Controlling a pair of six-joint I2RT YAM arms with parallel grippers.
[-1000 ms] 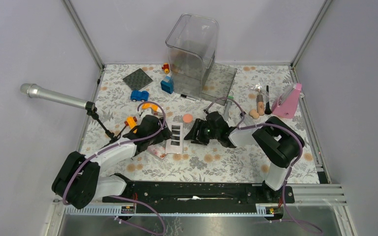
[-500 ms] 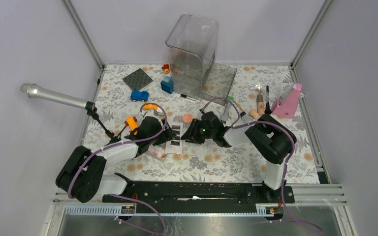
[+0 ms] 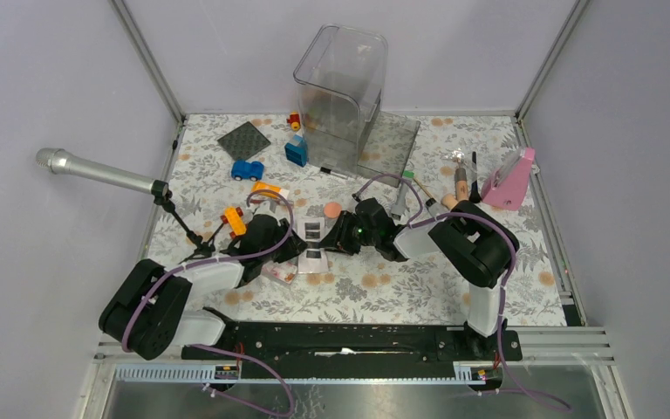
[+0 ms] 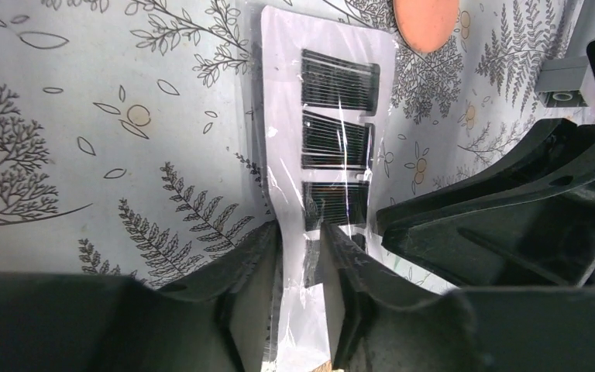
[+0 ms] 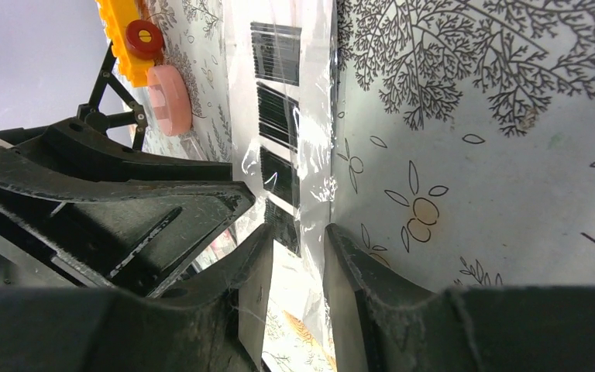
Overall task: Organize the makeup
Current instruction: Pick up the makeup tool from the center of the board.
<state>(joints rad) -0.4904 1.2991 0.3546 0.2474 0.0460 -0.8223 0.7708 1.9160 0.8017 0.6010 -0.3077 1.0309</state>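
Note:
The white palette with dark squares (image 3: 312, 245) lies film-wrapped on the floral mat, with a gripper at each long side. My left gripper (image 3: 294, 249) straddles its left edge (image 4: 300, 248). The jaws are narrowed but still apart, one finger on a dark square. My right gripper (image 3: 332, 239) straddles the opposite edge (image 5: 298, 256), also narrowed with a gap. A coral disc (image 3: 332, 210) lies just beyond the palette (image 4: 333, 116). A clear pink-shade palette (image 3: 277, 272) sits under the left arm. The grey tube (image 3: 403, 194) and brushes (image 3: 462, 179) lie at the right.
A clear tall container (image 3: 340, 87) stands at the back centre. A microphone on a stand (image 3: 96, 172) reaches in from the left. Blue car (image 3: 247, 169), blue block (image 3: 297, 151), orange toy (image 3: 234, 218) and a dark plate (image 3: 244, 140) lie back left; a pink holder (image 3: 510, 182) far right.
Both grippers have slid in toward the white palette, the left from the left and the right from the right. Both pairs of jaws have narrowed around its edges.

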